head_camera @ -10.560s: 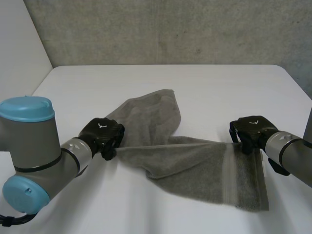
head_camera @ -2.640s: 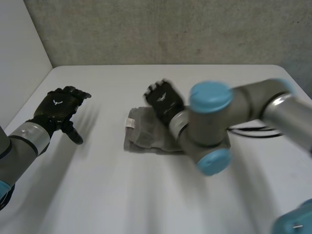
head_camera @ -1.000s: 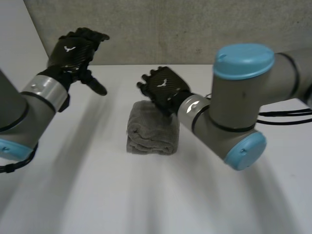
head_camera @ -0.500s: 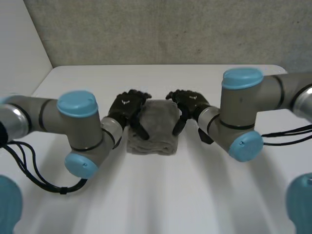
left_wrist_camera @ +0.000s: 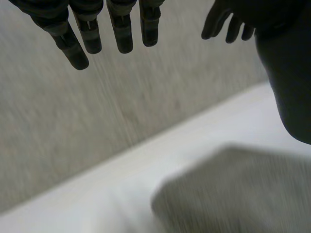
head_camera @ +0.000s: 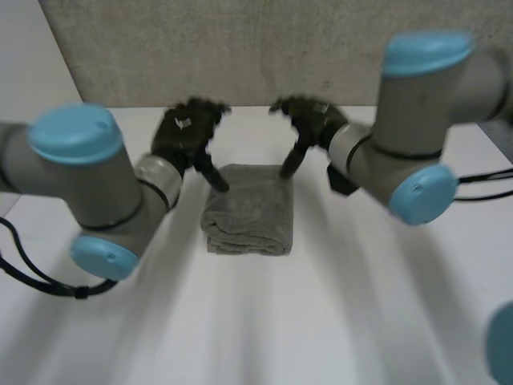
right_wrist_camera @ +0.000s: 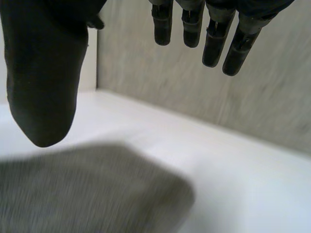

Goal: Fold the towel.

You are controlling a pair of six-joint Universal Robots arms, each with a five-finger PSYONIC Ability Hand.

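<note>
The grey towel [head_camera: 248,210] lies folded into a small thick bundle on the white table [head_camera: 361,305]. My left hand [head_camera: 186,130] hovers above its far left corner, fingers straight, holding nothing. My right hand [head_camera: 309,122] hovers above the far right corner, open too, thumb pointing down at the cloth without touching it. In the left wrist view the left hand's fingers [left_wrist_camera: 121,34] are spread above the towel [left_wrist_camera: 233,194], and the right hand [left_wrist_camera: 228,19] shows opposite. In the right wrist view the fingers [right_wrist_camera: 214,39] and thumb [right_wrist_camera: 43,82] stand apart over the towel [right_wrist_camera: 87,194].
A grey concrete wall [head_camera: 264,48] rises behind the table's far edge. A white wall [head_camera: 24,96] stands at the left. Both arms reach over the table on either side of the towel, with bare tabletop in front of it.
Both hands have lifted off the folded towel and drawn back toward the far edge; half a second ago they rested on its two sides. The towel lies still.
</note>
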